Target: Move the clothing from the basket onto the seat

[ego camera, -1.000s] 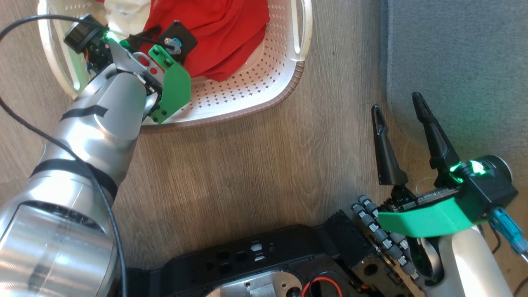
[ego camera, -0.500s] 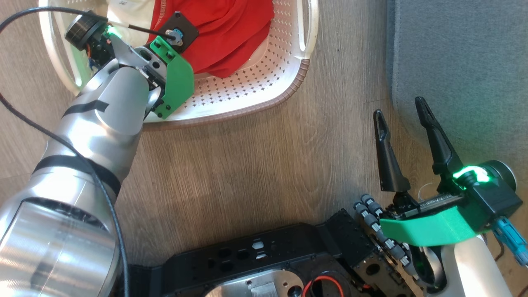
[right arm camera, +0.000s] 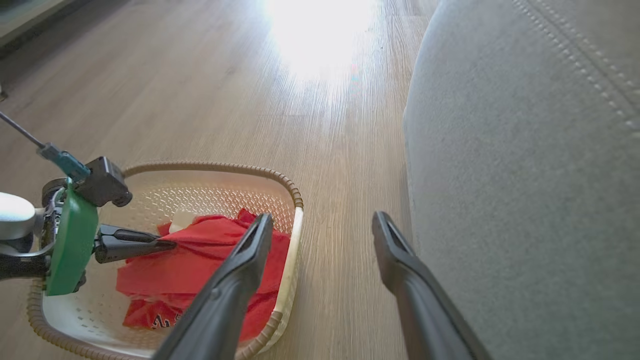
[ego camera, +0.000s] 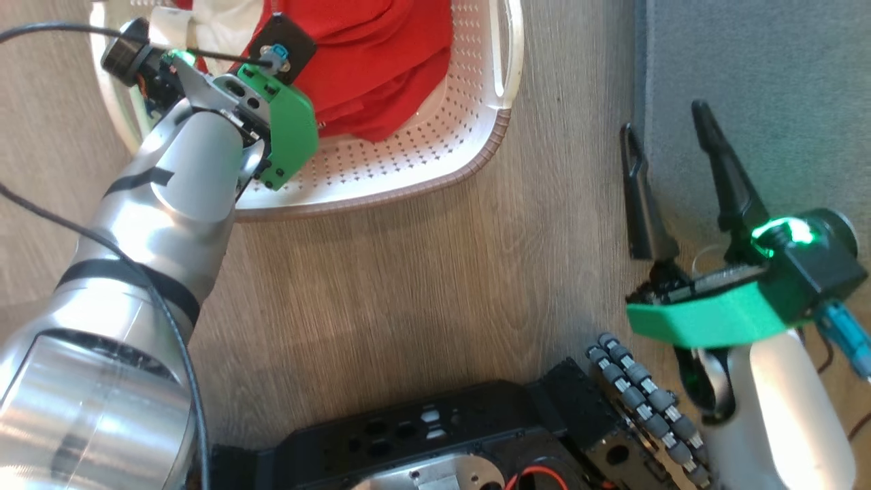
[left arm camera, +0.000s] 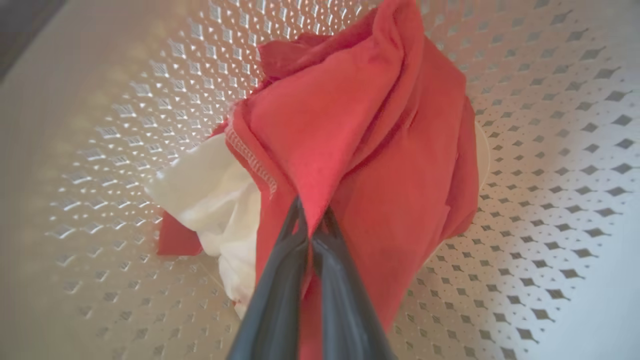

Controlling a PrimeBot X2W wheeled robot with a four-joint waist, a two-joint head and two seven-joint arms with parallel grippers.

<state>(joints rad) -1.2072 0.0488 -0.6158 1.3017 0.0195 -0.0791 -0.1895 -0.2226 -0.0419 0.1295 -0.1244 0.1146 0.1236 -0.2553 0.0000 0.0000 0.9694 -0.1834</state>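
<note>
Wooden floor (ego camera: 408, 286) carries the basket (ego camera: 422, 156), with the grey seat (ego camera: 782, 68) close on its right. The left gripper (left arm camera: 312, 216) is pinched tight on a fold of the red and white clothing (left arm camera: 380, 150), which lies bunched inside the basket. The right gripper (ego camera: 663, 117) hangs with its fingers spread at the seat's edge.

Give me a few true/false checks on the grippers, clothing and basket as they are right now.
1. The left gripper is shut on the red clothing. True.
2. The clothing lies on the seat. False: it is in the basket.
3. The right gripper is open and holds nothing. True.
4. The basket stands on the seat. False: it stands on the wood floor, beside the seat.
</note>
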